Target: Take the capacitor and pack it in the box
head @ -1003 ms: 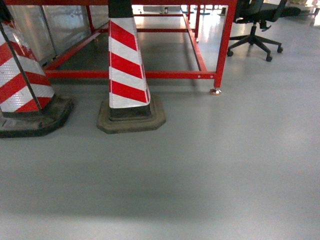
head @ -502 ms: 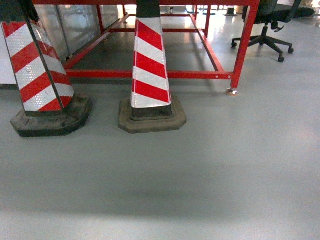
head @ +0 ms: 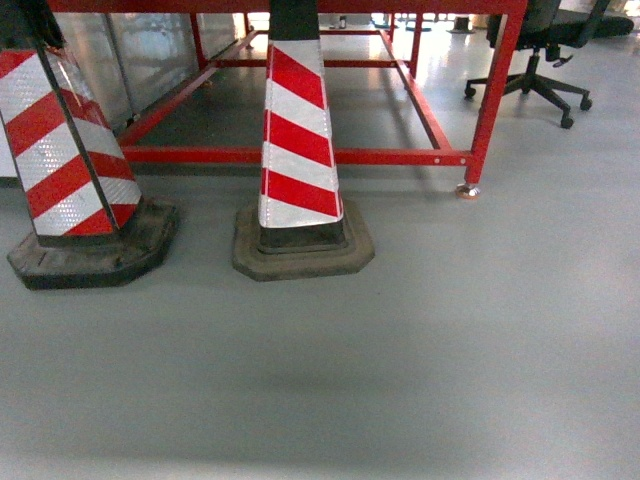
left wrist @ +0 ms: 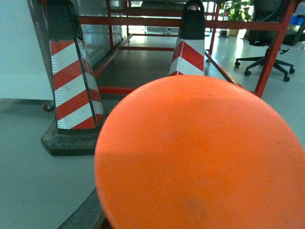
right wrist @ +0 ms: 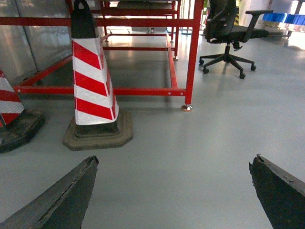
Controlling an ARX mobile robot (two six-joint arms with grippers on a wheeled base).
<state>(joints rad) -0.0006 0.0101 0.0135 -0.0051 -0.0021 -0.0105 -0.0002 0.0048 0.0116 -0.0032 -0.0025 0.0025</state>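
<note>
No box shows in any view. The right gripper [right wrist: 174, 191] hangs with its fingers [right wrist: 62, 198] spread wide above bare grey floor [head: 450, 330], a striped cone [right wrist: 90, 81] far left. The orange capacitor [left wrist: 205, 157] blocks the left wrist view, so I cannot tell the left jaws' state.

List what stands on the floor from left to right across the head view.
Left striped cone → middle striped cone → red frame leg → black office chair.
</note>
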